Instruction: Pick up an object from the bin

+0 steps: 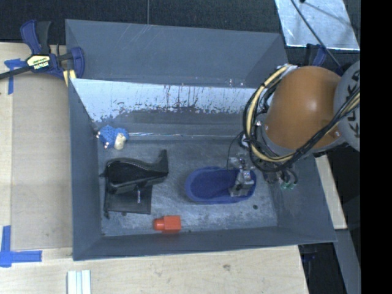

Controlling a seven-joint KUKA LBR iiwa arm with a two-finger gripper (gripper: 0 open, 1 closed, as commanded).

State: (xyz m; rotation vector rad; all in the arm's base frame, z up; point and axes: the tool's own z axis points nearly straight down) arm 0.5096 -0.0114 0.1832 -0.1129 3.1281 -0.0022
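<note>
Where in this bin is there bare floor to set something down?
Bare: the back strip between the small blue-and-white toy and the gripper; the front right, past the small orange block. Crowded: left, by the black angular tool; the gripper hangs over the blue oval dish.

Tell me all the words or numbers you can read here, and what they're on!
"KU": black letters on the white robot arm, cut off at the side, so the rest can't be read.
No words or numbers can be read on the blue scoop-shaped thing, the black thing, the orange block or the small blue toy.
</note>
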